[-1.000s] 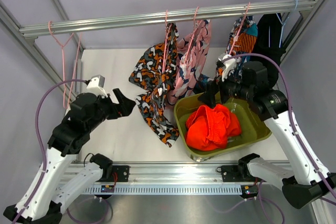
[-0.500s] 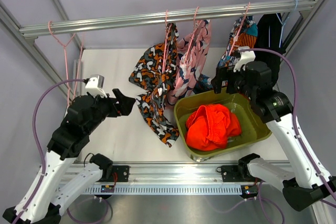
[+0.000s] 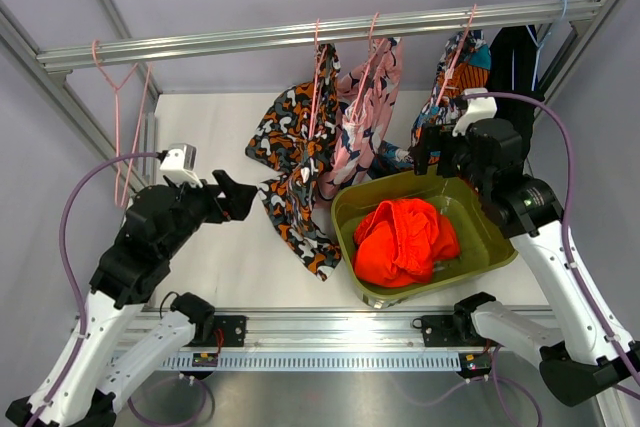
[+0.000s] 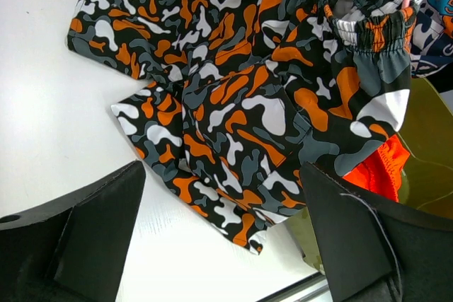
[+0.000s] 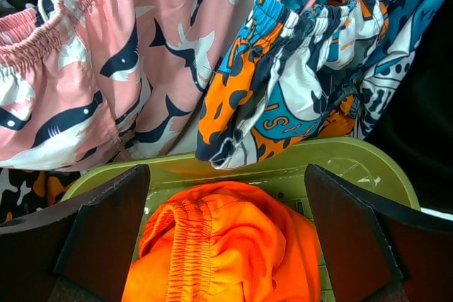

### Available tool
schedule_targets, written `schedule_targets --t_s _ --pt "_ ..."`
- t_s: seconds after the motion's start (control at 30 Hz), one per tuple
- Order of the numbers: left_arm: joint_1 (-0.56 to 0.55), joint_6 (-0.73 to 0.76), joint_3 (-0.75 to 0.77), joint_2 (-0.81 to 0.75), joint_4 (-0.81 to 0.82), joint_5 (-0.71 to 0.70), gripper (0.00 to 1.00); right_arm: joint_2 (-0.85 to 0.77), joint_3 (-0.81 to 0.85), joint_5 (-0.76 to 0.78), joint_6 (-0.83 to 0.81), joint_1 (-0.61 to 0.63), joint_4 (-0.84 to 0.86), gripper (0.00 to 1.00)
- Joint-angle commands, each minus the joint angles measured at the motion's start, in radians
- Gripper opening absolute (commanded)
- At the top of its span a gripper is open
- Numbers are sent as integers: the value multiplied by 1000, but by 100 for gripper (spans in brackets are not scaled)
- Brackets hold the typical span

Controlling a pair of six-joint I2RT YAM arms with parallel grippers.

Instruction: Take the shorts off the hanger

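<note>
Right, shorts (image 3: 405, 242) are off the hanger (image 3: 116, 87). They sit bunched in a heap inside the tub (image 3: 482, 237), with no pink wire visible in the folds. Hanger hangs bare on the rail (image 3: 300, 35), well left of the tub. I'd call the task done bar backing the arms off.

Hands:
- left hand (image 3: 238, 197): jaws wide apart, nothing between them. It's over the counter (image 3: 230, 277) left of the tub, pointing at the camo garment (image 3: 295, 162).
- right hand (image 3: 430, 155): jaws wide apart and empty, above the tub's far rim, just in front of the blue garment (image 3: 455, 77). Its camera looks at a slant across the tub, with the shorts low in view.

Handling, if a regrip is needed:
- Thin, limp fabric and probably very light. It will sag and drape from any pinch point and won't hold shape.
- Not fragile, so a firm squeeze is fine. The weave looks smooth, so a single-layer pinch may slip.
- Best hold is the gathered waistband (image 5: 185, 245), seen from the right wrist on the left side of the heap. It's the thickest, ribbed part, so the jaws get purchase there.
- Avoid grabbing the top of the heap blind. You'd catch several layers, or possibly the drawstring, which I can't pick out here.
- Lift straight up out of the tub. The blue garment's hem hangs touching or just above the far rim, I can't tell which, and could snag.
</note>
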Motion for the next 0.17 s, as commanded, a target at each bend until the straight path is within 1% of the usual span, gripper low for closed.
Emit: schedule_targets --t_s 0.0,0.13 --pt "-5 18 -13 -16 72 -32 96 -18 1 34 2 -10 34 99" --pt "-5 24 -14 -22 74 -36 97 -15 -2 21 11 -26 32 99"
